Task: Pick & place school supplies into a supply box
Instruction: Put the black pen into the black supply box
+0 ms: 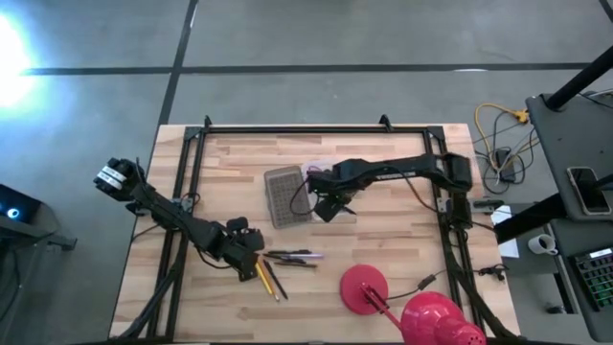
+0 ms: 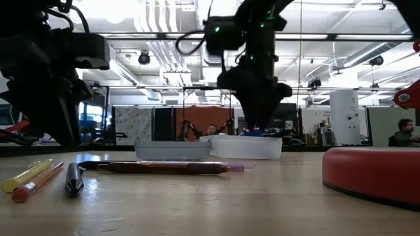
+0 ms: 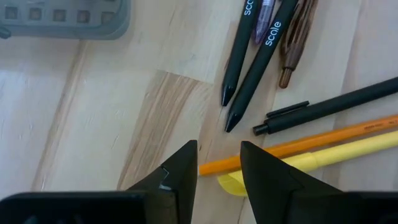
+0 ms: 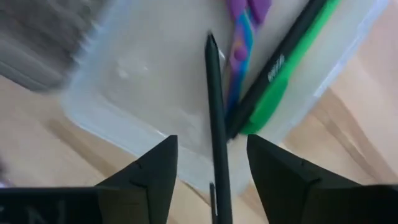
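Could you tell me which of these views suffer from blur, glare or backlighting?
Right wrist view: the black pen and clear supply box are smeared, the grey lid most. Low view: bright ceiling lights leave both arms as silhouettes. High view: white glare on the floor at the left edge. Left wrist view: sharp, evenly lit.

Right wrist view: black pen (image 4: 217, 130) between the parted jaws of the right gripper (image 4: 211, 177), lower end cut off by the frame edge; contact with either finger cannot be told. Beyond the jaws, purple-handled scissors (image 4: 244, 28) and green marker (image 4: 283, 78) cut off at the frame edge. Grey lid (image 4: 37, 37) off to one side of the jaws, blurred, texture unreadable.

Left wrist view: orange pencil (image 3: 298, 144) and yellow marker (image 3: 323, 155) partly hidden behind the fingers of the left gripper (image 3: 219, 165); two black pens (image 3: 252, 68) ahead of the jaws, cut off by the frame edge.

Low view: contents of the supply box (image 2: 246, 147) hidden by its wall.
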`<state>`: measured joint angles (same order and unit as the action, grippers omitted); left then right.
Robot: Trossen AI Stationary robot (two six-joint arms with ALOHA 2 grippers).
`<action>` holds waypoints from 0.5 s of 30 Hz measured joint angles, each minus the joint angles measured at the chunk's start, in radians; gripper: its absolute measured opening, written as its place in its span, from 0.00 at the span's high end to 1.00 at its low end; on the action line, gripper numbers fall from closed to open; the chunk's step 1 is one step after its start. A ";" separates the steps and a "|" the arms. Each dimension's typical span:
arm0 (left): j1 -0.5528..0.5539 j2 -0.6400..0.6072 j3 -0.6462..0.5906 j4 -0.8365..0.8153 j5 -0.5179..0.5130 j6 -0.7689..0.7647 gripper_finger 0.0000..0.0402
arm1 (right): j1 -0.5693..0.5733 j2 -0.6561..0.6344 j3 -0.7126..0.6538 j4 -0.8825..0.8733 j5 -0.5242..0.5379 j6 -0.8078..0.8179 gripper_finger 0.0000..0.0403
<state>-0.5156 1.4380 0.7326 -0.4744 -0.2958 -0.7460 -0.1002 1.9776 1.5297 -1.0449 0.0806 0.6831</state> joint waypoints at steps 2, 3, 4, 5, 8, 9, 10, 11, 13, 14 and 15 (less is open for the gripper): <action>0.000 0.000 0.000 0.000 0.000 -0.010 0.74 | -0.004 0.044 0.043 -0.079 -0.003 -0.021 0.54; 0.000 0.000 0.000 0.000 0.000 -0.019 0.74 | -0.005 0.063 0.059 -0.109 -0.003 -0.042 0.55; 0.000 0.000 0.000 0.000 0.000 -0.028 0.74 | -0.006 0.078 0.072 -0.128 -0.003 -0.064 0.55; 0.000 0.000 0.000 0.001 0.000 -0.036 0.74 | -0.006 0.090 0.082 -0.136 -0.002 -0.081 0.56; 0.000 0.000 0.000 0.001 0.000 -0.060 0.74 | -0.004 0.111 0.107 -0.136 -0.002 -0.109 0.59; 0.000 0.000 0.000 0.000 0.000 -0.064 0.74 | -0.004 0.113 0.114 -0.137 -0.003 -0.112 0.61; 0.000 0.000 0.000 0.001 0.000 -0.068 0.74 | -0.004 0.114 0.117 -0.136 -0.003 -0.112 0.62; 0.000 0.000 0.000 0.001 0.000 -0.074 0.74 | -0.004 0.115 0.118 -0.134 -0.003 -0.114 0.64; 0.000 0.000 0.000 0.001 0.000 -0.081 0.74 | -0.006 0.118 0.118 -0.137 -0.003 -0.120 0.68; 0.000 0.000 0.000 0.001 0.000 -0.084 0.74 | -0.008 0.119 0.117 -0.137 -0.003 -0.126 0.70; 0.000 0.000 0.000 0.001 0.000 -0.084 0.74 | -0.008 0.119 0.115 -0.137 -0.003 -0.134 0.72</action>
<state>-0.5156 1.4376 0.7326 -0.4736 -0.2955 -0.8303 -0.1087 2.0964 1.6446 -1.1820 0.0772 0.5494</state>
